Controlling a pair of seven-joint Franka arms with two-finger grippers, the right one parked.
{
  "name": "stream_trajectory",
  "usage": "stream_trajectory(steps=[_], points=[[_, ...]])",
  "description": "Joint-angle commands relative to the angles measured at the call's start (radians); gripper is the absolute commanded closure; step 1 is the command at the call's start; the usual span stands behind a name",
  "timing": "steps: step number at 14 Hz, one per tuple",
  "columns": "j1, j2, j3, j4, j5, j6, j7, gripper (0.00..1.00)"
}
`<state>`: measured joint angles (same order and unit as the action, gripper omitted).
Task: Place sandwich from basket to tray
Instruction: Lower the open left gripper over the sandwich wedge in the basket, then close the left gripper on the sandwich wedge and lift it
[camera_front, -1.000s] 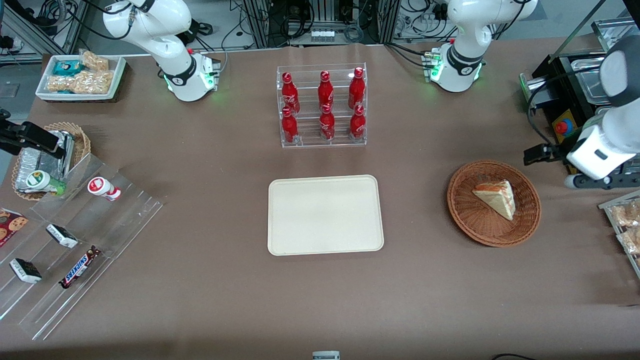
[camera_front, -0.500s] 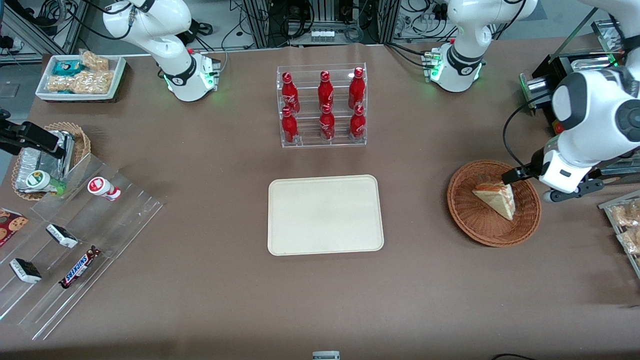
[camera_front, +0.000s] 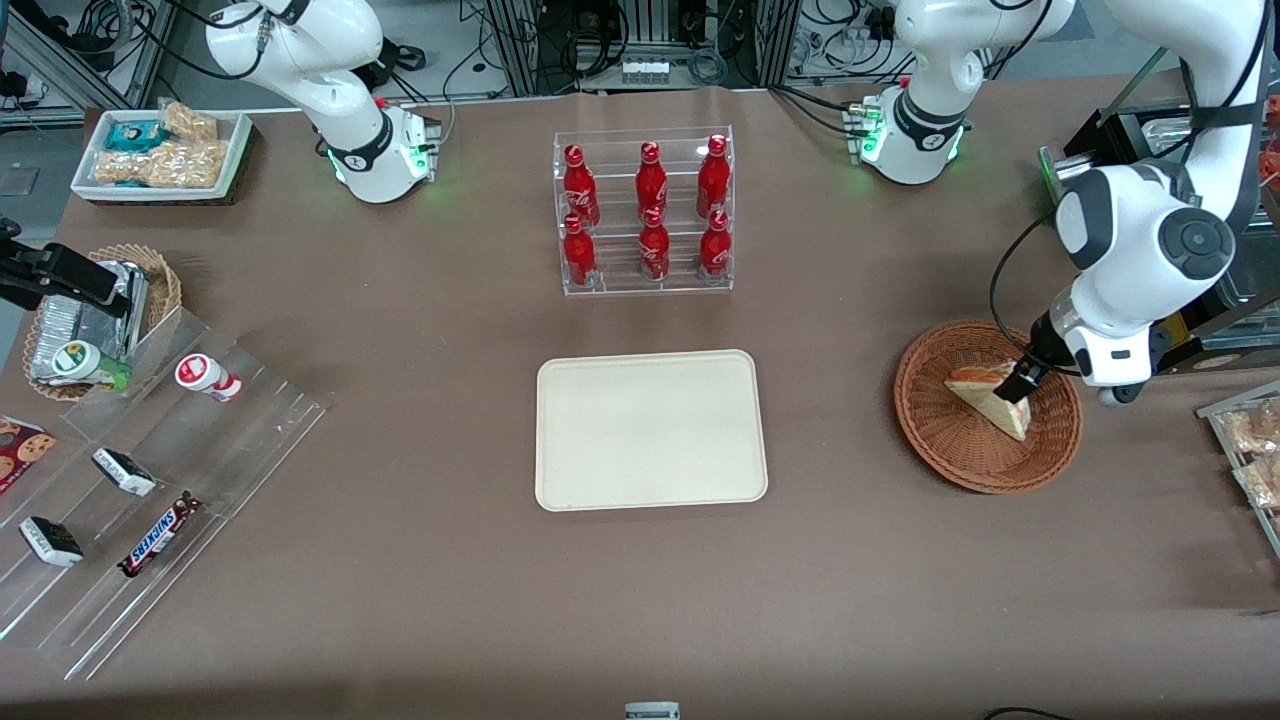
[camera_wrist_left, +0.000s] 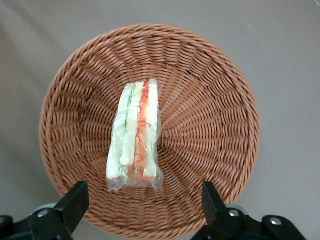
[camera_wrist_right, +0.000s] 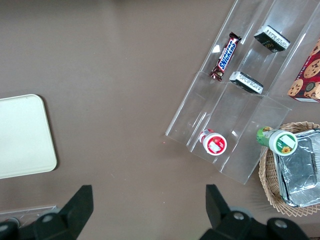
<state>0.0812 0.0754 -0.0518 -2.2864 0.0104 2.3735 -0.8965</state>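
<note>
The sandwich (camera_front: 988, 400), a pale wedge with red filling in clear wrap, lies in the reddish-brown wicker basket (camera_front: 930, 440) toward the working arm's end of the table. My left gripper (camera_front: 1020, 385) hangs just above the basket, over the sandwich's wide end. In the left wrist view the gripper (camera_wrist_left: 144, 202) is open, its black fingers (camera_wrist_left: 75, 200) spread wide over the basket's rim (camera_wrist_left: 210, 100), and the sandwich (camera_wrist_left: 136, 137) lies ahead of them, untouched. The cream tray (camera_front: 650, 430) sits bare in the middle of the table; its corner also shows as the tray (camera_wrist_right: 22, 135) in the right wrist view.
A clear rack of red bottles (camera_front: 645, 215) stands farther from the front camera than the tray. A clear stepped shelf with snack bars (camera_front: 150, 470) and a tan basket of foil packs (camera_front: 90, 320) lie toward the parked arm's end. Snack packets (camera_front: 1250, 450) sit beside the basket.
The left arm has come down almost straight toward the basket, and its gripper now hangs over the sandwich. The sandwich and basket have not moved.
</note>
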Motion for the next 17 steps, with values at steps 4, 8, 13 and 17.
stream_trajectory(steps=[4,8,13,17], points=[[0.035,0.079,0.001,-0.001,0.013,0.045,-0.081,0.0],[0.035,0.125,0.001,-0.001,0.011,0.059,-0.097,0.1],[0.025,0.115,-0.002,0.008,0.014,0.036,-0.179,0.94],[-0.012,0.098,-0.029,0.128,0.016,-0.141,-0.177,0.95]])
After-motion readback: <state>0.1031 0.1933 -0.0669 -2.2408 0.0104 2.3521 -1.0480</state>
